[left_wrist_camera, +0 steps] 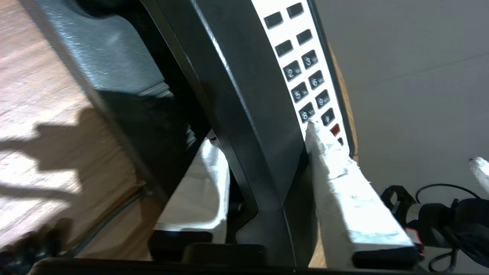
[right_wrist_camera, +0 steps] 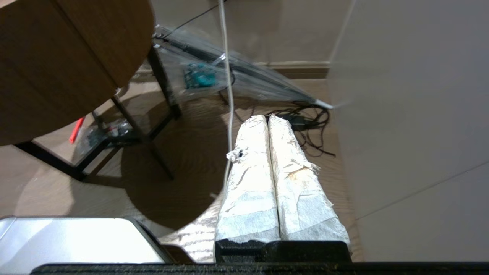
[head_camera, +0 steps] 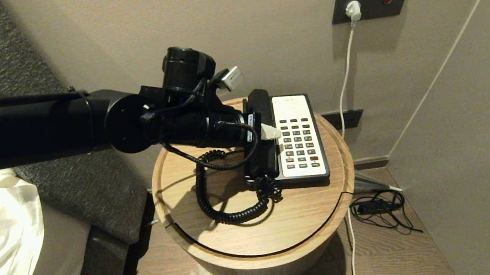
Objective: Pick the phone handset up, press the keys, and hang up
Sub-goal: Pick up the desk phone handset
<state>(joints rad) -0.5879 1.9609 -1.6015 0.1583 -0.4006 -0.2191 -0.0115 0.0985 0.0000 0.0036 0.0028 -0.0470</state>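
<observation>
Jaws straddle the handset [left_wrist_camera: 244, 114] — left gripper [left_wrist_camera: 267, 152] on the phone [head_camera: 299, 137].

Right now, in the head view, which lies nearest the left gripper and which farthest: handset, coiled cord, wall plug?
From the left gripper:
1. Handset, between its fingers, on the phone's left side.
2. Coiled cord, on the tabletop nearer the robot.
3. Wall plug, up on the wall.

My own left arm [head_camera: 91, 125] covers the middle of the handset [head_camera: 260, 109] in the head view; only one white fingertip [head_camera: 271, 132] of my left gripper [left_wrist_camera: 263, 160] shows past it. In the left wrist view the handset [left_wrist_camera: 244, 95] runs off the frame edge, and the inner finger [left_wrist_camera: 198, 191] is mostly in view beside it. Keypad [head_camera: 299, 143] labels are too small to read from the head. My right gripper [right_wrist_camera: 269, 126] is out of the head view.
</observation>
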